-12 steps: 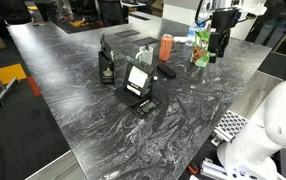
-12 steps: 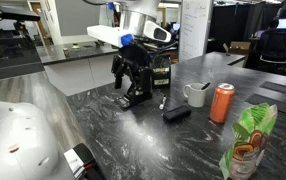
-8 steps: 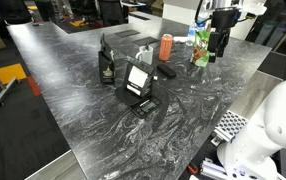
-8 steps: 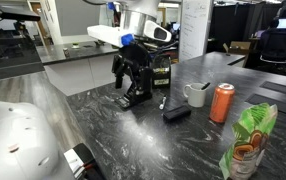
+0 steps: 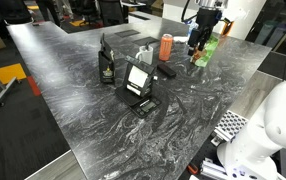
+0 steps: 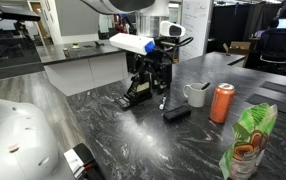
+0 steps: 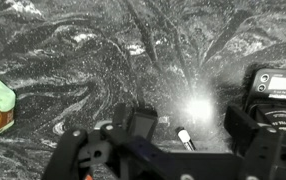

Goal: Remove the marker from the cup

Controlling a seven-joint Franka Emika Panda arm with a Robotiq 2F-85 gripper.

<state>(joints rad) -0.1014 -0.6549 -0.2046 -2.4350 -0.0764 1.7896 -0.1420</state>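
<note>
A white cup [image 6: 195,95] stands on the dark marble table, with a marker [image 6: 204,86] leaning out of its rim. The cup also shows in an exterior view [image 5: 146,52]. My gripper [image 6: 156,80] hangs above the table beside the cup, apart from it. It also shows near the green bag in an exterior view [image 5: 200,40]. In the wrist view the gripper [image 7: 188,122] is open and empty. A dark marker end with a white tip [image 7: 186,138] shows between the fingers, low in the frame. The cup itself is hidden there.
An orange can [image 6: 223,102] stands next to the cup, and a flat black object [image 6: 176,112] lies in front of it. A green snack bag [image 6: 248,140] stands near the table edge. A black label device [image 5: 138,78] sits mid-table. The table's edge runs close by [image 5: 233,105].
The gripper has moved sideways over the bare table toward the can and cup. It stays open. Nothing on the table has moved.
</note>
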